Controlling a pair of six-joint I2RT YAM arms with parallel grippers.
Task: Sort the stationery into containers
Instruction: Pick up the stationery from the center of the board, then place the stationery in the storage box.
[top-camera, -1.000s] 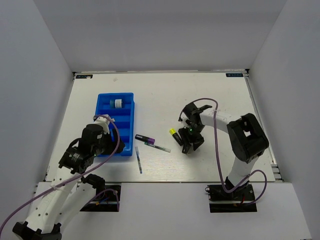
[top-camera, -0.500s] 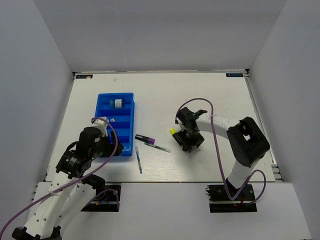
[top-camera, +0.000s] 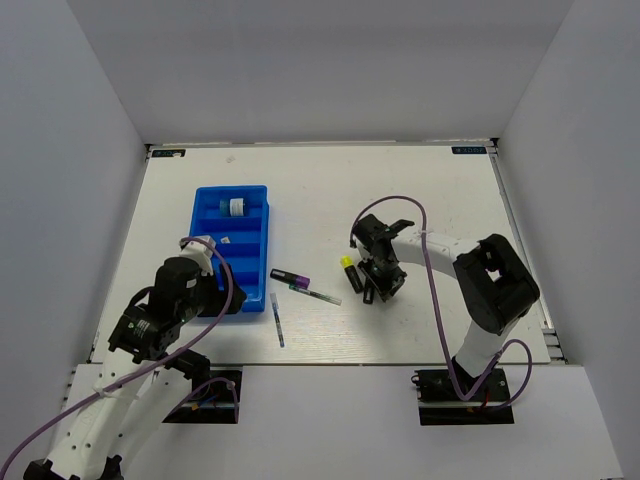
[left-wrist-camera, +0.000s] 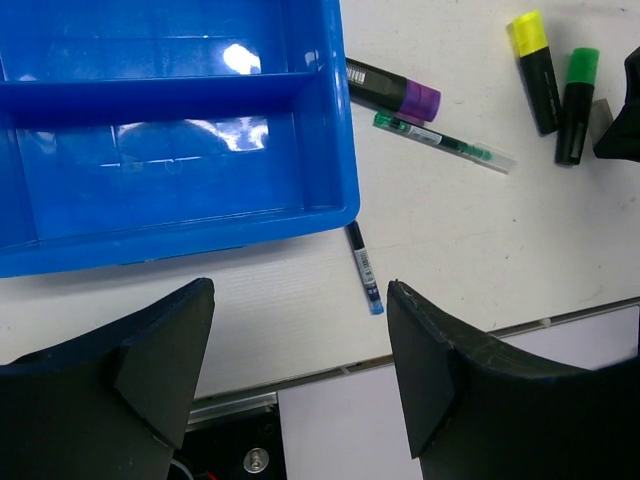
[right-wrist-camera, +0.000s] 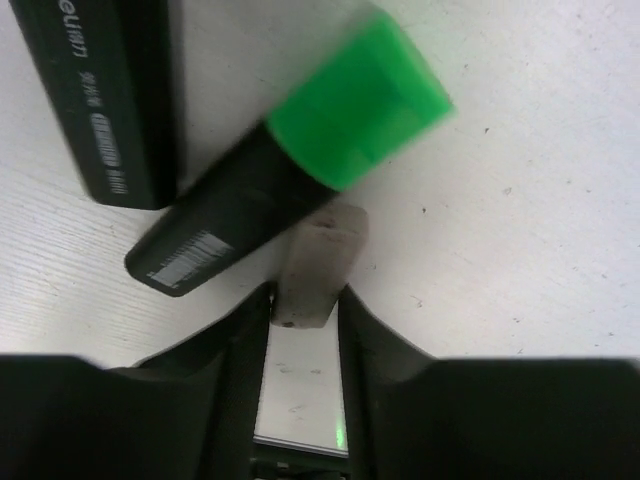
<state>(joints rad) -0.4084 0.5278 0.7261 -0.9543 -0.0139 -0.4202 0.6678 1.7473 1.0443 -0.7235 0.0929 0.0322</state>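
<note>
Right wrist: our right fingers (right-wrist-camera: 240, 345) pinch the small pale eraser (right-wrist-camera: 322, 250), left fingers (left-wrist-camera: 160, 350) spread, and next we open the right fingers again by the highlighters.

My worktop (top-camera: 400, 190) is white. The tray (top-camera: 232, 188) sits on its left half. Just right of the tray's near end lie a marker (top-camera: 290, 276) and a pen (top-camera: 315, 294), with a second pen (top-camera: 276, 320) nearer me. Further right lie a yellow highlighter (top-camera: 350, 273) and a green highlighter (left-wrist-camera: 577, 105) side by side, and an eraser (right-wrist-camera: 318, 262) touches the green one.
</note>
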